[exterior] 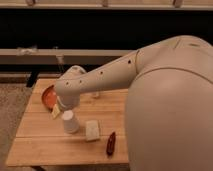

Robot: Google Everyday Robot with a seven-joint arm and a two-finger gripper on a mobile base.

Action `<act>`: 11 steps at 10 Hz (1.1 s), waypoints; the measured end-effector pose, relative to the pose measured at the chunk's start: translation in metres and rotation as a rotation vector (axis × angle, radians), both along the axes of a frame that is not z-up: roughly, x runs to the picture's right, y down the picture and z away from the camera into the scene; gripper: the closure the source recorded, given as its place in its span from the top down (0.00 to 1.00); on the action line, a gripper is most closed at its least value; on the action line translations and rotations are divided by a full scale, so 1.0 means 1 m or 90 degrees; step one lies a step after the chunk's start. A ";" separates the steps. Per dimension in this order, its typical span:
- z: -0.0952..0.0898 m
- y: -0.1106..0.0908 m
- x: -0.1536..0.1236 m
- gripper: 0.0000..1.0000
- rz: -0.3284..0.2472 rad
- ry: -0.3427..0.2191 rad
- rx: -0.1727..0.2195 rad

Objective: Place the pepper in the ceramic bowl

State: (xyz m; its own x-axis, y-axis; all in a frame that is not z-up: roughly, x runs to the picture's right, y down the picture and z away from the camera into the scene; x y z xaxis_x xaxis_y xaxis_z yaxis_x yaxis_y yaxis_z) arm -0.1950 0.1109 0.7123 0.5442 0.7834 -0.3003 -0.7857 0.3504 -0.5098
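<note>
The pepper (110,143), a small, slim, dark red chili-shaped piece, lies on the light wooden surface (35,145) near its front edge. It is just right of a pale rectangular block (91,130) and not touching it. An upturned white cup (70,121) stands just left of the block. The shallow, round, orange-red ceramic bowl (47,94) sits at the far left of the surface, well apart from the pepper and partly covered by the robot's white arm (105,75). The gripper (60,106) hangs at the arm's end between the bowl and the cup, with a yellow fingertip showing. The wrist hides most of it, so whether it is parted or closed does not show.
</note>
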 end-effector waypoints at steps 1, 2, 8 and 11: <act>0.000 -0.002 0.007 0.80 -0.008 0.020 0.010; 0.000 -0.002 0.015 0.80 -0.014 0.037 0.017; 0.013 0.029 0.140 0.80 0.065 0.142 0.005; 0.045 0.069 0.176 0.80 0.117 0.183 -0.030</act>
State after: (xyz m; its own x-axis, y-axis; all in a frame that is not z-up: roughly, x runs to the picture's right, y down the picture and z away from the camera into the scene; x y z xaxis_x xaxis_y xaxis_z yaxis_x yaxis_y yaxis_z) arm -0.0193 0.1797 0.7575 0.2827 0.8424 -0.4587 -0.9475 0.1708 -0.2702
